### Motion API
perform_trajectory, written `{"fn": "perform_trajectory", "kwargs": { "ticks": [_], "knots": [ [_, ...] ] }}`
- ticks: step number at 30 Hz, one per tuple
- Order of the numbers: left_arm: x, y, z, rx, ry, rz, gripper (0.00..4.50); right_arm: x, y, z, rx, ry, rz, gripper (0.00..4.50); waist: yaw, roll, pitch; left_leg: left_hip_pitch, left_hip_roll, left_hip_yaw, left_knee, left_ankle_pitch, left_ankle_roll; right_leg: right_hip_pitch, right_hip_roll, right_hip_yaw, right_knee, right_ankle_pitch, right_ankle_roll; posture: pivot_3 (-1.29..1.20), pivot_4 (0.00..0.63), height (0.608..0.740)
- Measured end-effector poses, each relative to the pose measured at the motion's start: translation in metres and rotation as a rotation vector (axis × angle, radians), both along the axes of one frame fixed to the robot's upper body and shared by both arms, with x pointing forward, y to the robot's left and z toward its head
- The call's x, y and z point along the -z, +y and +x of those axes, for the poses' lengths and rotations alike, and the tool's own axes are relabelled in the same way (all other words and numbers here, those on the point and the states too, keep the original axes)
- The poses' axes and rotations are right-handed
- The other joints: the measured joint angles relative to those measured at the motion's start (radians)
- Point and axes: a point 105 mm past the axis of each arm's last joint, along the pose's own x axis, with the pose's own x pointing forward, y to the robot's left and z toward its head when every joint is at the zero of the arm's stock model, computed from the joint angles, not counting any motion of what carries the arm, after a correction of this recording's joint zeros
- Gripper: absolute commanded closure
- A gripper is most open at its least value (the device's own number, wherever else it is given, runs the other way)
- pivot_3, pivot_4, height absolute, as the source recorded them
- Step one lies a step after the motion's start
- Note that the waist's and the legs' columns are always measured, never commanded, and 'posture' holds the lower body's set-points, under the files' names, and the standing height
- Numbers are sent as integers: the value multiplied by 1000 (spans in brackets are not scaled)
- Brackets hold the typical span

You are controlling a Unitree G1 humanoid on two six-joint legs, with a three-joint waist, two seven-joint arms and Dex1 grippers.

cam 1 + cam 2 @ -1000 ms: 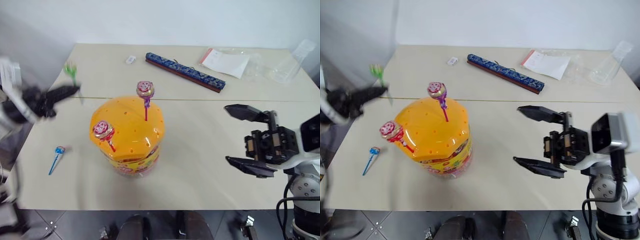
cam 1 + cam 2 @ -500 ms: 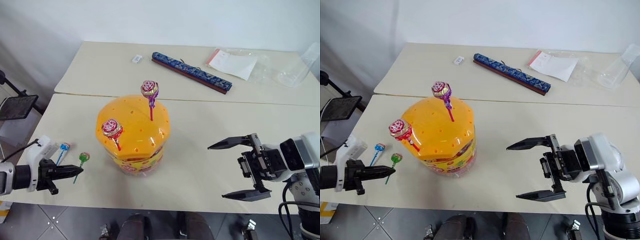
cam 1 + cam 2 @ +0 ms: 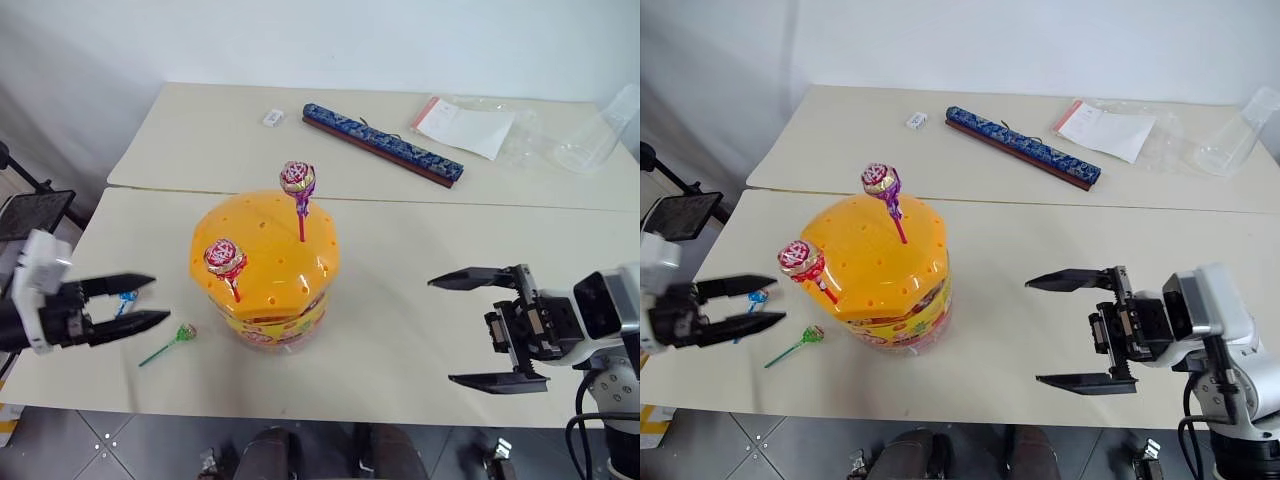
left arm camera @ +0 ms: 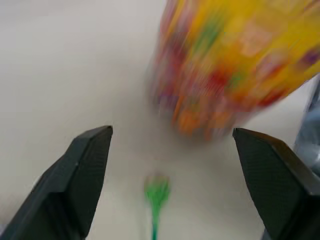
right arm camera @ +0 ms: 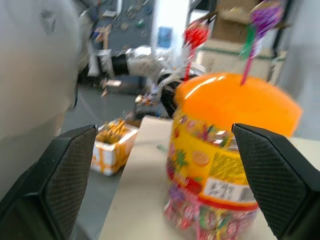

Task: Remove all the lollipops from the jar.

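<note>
The jar [image 3: 265, 270] stands near the table's middle, an orange domed lid over a yellow printed label. Two lollipops stick up from its lid: a purple-wrapped one [image 3: 297, 178] at the top and a red one [image 3: 225, 257] on the left flank. A green lollipop [image 3: 185, 332] lies on the table left of the jar, and a blue-stick one [image 3: 126, 296] lies farther left. My left gripper [image 3: 146, 302] hovers open just left of the green lollipop [image 4: 157, 190], holding nothing. My right gripper [image 3: 490, 328] stands wide open and empty, right of the jar [image 5: 227, 150].
At the back of the table lie a long dark blue patterned bar [image 3: 382, 143], a small white packet [image 3: 273, 117], a paper sheet [image 3: 468, 128] and clear plastic wrap [image 3: 590, 140]. A seam [image 3: 480, 204] splits the two tabletops. A black stand [image 3: 35, 213] sits off the left edge.
My left gripper opened and drew back left, leaving the green lollipop lying on the table beside the jar. The right gripper stayed open.
</note>
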Motion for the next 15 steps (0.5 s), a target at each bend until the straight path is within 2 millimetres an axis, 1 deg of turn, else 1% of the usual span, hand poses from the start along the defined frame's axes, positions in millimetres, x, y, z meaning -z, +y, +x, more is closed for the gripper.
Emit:
{"fn": "perform_trajectory", "kwargs": {
  "ticks": [3,5,7,10,12,15],
  "knots": [
    [-46,-30,-13,177,-164,-81,572,-9,-3,2,28,5,63,0,1,0,0,1,-1,0,1,0,1,2,-1,1,0,0,1,0,150,740],
    [-65,-51,-23,283,-231,-113,572,-14,-5,2,29,8,99,0,-1,0,0,2,-2,0,1,0,1,2,-1,1,0,1,1,0,150,740],
    [-66,-64,-33,363,-225,-114,572,-21,-7,0,19,17,162,0,-7,0,0,2,-1,0,1,1,1,2,1,1,2,0,1,0,150,740],
    [-56,-81,-43,467,-175,-96,572,-27,-11,-7,10,22,206,0,-11,2,1,2,0,1,1,1,1,2,9,1,2,0,1,0,150,740],
    [-53,-85,-45,498,-170,-86,572,-25,-13,-14,16,30,201,0,-10,1,1,2,1,1,1,1,1,2,11,2,1,0,0,0,150,740],
    [-54,-86,-41,497,-190,-94,572,-20,-13,-19,24,53,203,0,-9,1,1,3,1,3,1,1,1,2,12,3,1,0,0,0,150,740]
  ]
}}
